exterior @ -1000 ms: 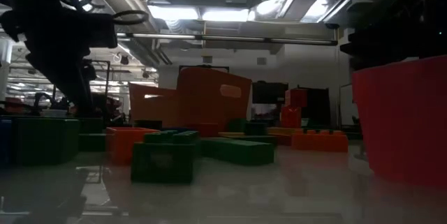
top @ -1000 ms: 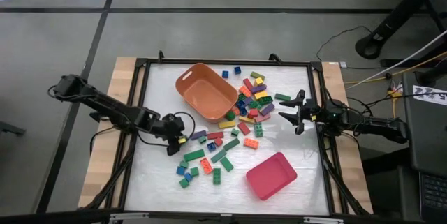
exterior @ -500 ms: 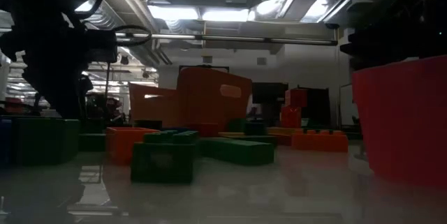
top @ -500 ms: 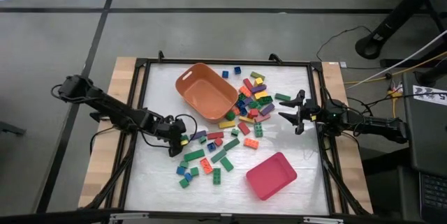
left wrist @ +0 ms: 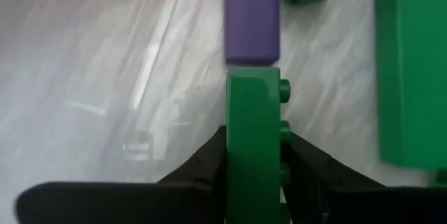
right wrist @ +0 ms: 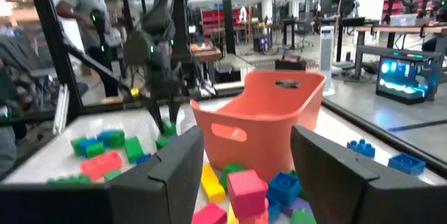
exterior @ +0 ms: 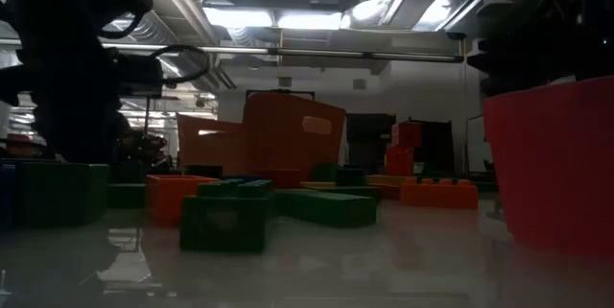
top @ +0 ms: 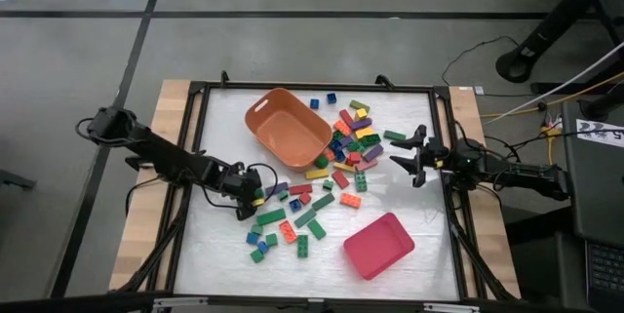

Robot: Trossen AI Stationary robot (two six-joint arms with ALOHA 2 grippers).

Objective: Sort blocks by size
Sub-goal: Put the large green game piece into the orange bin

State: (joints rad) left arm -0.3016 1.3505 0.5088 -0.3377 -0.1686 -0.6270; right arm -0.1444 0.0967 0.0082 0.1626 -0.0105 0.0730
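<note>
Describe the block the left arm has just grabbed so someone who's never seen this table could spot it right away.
Start at the orange tub near the table's far edge, then go to the left pincer, low at the left edge of the scattered blocks. It is shut on a long green block, held on edge with studs sideways, end to end with a purple block.

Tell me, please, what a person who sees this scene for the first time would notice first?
Probably the heap of coloured blocks at the table's middle, between the orange tub and the pink-red tray. Next, the left tool, shut on a green block beside a purple block. The right tool waits open at the heap's right.
</note>
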